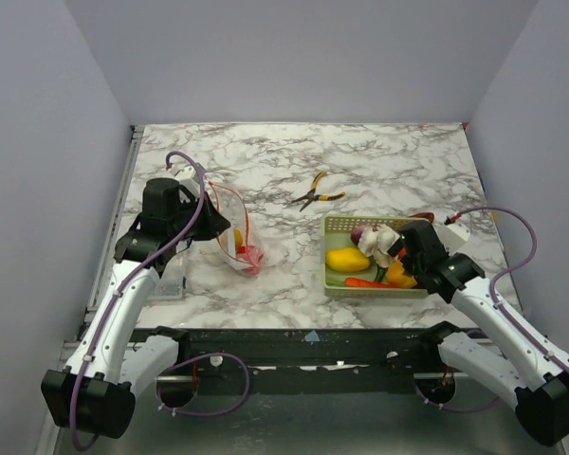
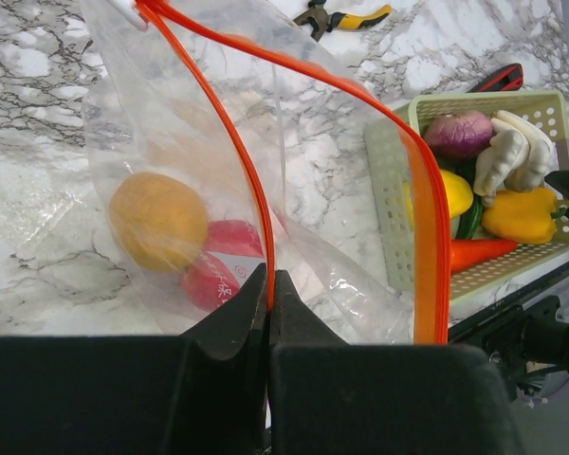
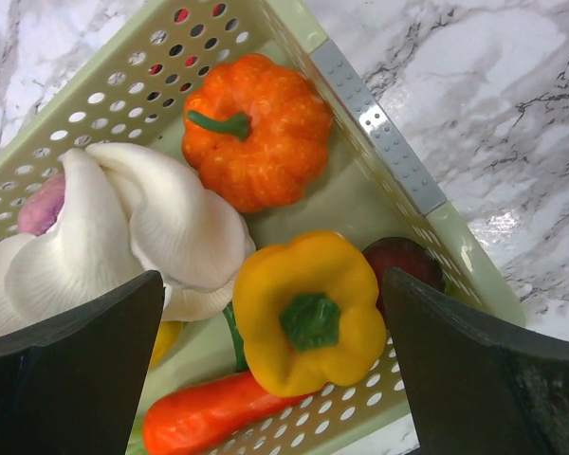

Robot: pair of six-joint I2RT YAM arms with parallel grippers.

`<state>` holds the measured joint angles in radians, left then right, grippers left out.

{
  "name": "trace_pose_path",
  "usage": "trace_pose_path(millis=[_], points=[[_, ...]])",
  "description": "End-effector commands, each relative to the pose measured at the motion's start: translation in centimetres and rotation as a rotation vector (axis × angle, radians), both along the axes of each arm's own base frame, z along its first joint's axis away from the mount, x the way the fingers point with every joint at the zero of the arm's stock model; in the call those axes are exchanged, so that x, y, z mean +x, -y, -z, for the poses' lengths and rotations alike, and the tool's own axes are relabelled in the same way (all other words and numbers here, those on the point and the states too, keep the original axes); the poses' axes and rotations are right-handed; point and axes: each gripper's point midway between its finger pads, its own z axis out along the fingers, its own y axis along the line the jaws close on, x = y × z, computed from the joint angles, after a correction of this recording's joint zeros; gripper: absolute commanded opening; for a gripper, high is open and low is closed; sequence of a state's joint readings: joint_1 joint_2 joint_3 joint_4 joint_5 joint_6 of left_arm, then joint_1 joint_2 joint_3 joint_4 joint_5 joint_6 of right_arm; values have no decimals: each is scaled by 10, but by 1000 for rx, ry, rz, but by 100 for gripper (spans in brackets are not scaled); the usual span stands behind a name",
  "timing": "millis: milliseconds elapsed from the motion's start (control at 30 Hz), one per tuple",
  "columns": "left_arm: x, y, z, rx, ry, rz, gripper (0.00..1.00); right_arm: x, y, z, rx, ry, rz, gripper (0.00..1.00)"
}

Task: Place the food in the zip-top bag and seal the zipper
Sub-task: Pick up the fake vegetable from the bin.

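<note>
Lying in zip-top bag (image 2: 171, 114), an orange (image 2: 158, 220); in basket (image 3: 379, 133), yellow pepper (image 3: 308, 313).

The left arm (image 1: 114, 322) and the right arm (image 1: 498, 318) are built from white, rounded link shells joined by black joint housings. Each arm is terminated by a black base block (image 1: 85, 403) and is carried on a dark mounting rail (image 1: 303, 351). A bulky black wrist housing (image 1: 161, 204) is fitted ahead of the last white link. A grey-purple cable (image 1: 512, 220) is routed outside each arm in loose loops and is ended at a small white connector block (image 1: 183, 173). The left gripper (image 2: 268, 284) and the right gripper (image 3: 275, 322) are fitted with matte black fingers (image 3: 66, 370). The left pair is tapered to thin tips, and the right pair is shown broad with rounded edges.
</note>
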<state>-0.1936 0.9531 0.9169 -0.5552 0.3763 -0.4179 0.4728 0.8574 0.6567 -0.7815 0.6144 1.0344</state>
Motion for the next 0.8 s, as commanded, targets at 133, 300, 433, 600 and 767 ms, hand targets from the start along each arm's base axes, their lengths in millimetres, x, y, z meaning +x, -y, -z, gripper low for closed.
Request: trace_pose_path(millis=[133,300,433,600,767], points=[[-2,0,-5,-1,37,12,0,6,-11,11,99,2,-13,100],[-3,1,-4,-6,31,17,0,-6,-17,23,169,-17,1,98],[-3,3,-5,-17,32,26,0,-13,-10,28,172,-20,48,96],[-4,3,-5,-16,32,28,0,-16,-11,33,186,-40,57,96],[-4,4,-6,-20,36,31,0,-15,-8,38,148,-62,59,96]])
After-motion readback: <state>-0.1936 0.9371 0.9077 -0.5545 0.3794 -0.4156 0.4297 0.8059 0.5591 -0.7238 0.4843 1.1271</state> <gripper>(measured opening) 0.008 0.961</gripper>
